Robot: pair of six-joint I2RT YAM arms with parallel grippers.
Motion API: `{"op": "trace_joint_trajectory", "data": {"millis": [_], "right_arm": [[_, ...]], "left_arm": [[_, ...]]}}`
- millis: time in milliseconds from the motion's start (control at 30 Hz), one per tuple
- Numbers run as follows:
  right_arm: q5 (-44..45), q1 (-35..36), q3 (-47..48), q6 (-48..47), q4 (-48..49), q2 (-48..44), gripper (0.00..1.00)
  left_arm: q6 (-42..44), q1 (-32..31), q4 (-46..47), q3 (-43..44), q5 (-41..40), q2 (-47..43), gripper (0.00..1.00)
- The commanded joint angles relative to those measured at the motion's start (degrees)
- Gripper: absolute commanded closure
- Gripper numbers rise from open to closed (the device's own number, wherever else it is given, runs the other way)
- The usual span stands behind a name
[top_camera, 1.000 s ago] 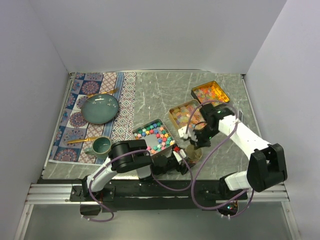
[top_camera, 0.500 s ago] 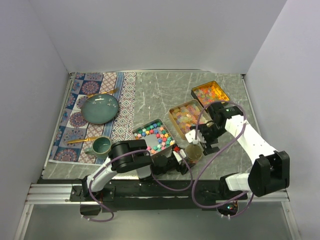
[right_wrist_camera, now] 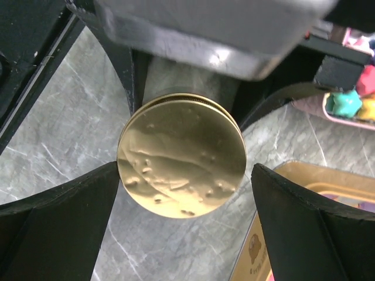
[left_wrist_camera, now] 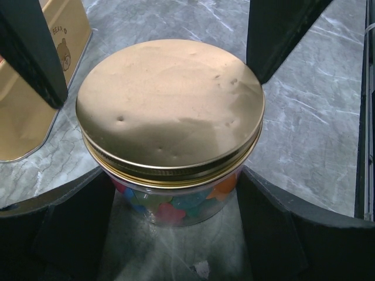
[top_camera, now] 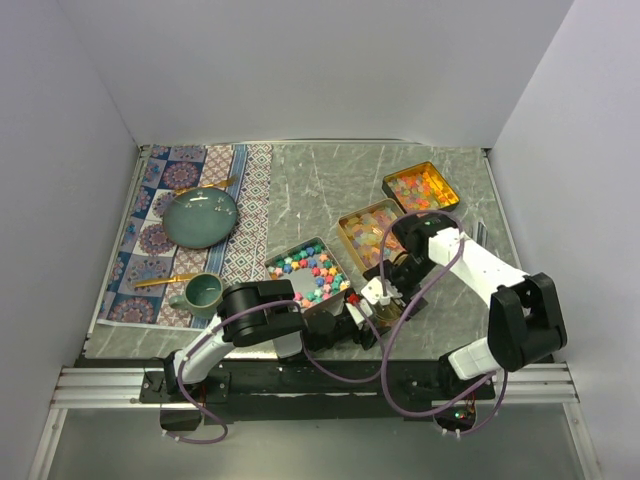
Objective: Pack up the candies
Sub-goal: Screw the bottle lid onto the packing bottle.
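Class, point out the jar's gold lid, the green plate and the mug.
gold lid (left_wrist_camera: 170, 105), left wrist view, middle of its top.
green plate (top_camera: 200, 217), top view, bare middle.
mug (top_camera: 204, 291), top view, its inside.

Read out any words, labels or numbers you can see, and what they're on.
"BEAR D": on the gold tin, above a bear face; the rest is hidden.
Print under the bear logo on another tin: too blurred to read.
Jar and lid: no text.
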Motion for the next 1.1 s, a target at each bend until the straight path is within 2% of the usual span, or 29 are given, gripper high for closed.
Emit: {"op": "trace_joint_trajectory", "data": {"millis": [0, 133, 200, 267, 367, 733, 867, 1067], "right_arm": [[-0.83, 2.06, 0.11, -6.9, 2.13, 1.43, 0.02], [0.31, 2.23, 0.73, -3.65, 1.17, 3.45, 0.13], [0.93, 2.15, 1.16, -1.19, 1.08, 4.34, 0.25], [1.11, 2.15, 0.9, 4.16, 1.95, 4.34, 0.33], [1.29, 2.15, -1.37, 11.37, 3.71, 3.29, 0.4], [4.44, 6.01, -14.03, 35.89, 12.48, -7.78, 0.45], [8.05, 7.24, -15.27, 45.65, 16.45, -6.48, 0.48], [5.86, 7.25, -14.74, 54.62, 16.54, -1.99, 0.5]], "left_arm": [[-0.21, -0.11, 7.19, -2.6, -2.6, 5.42, 0.99], [-0.03, -0.02, 7.45, -2.86, -3.03, 5.59, 0.99], [0.14, -0.02, 7.63, -2.86, -3.21, 5.6, 0.99], [0.32, -0.02, 7.89, -2.86, -3.47, 5.68, 0.99], [0.67, 0.07, 8.42, -2.95, -3.56, 5.77, 0.99], [1.9, 0.07, 8.77, -3.12, -4.71, 5.24, 0.99], [2.43, 0.07, 8.51, -3.03, -5.06, 5.16, 0.99], [2.87, -0.02, 8.95, -3.38, -5.06, 4.72, 0.99]]}}
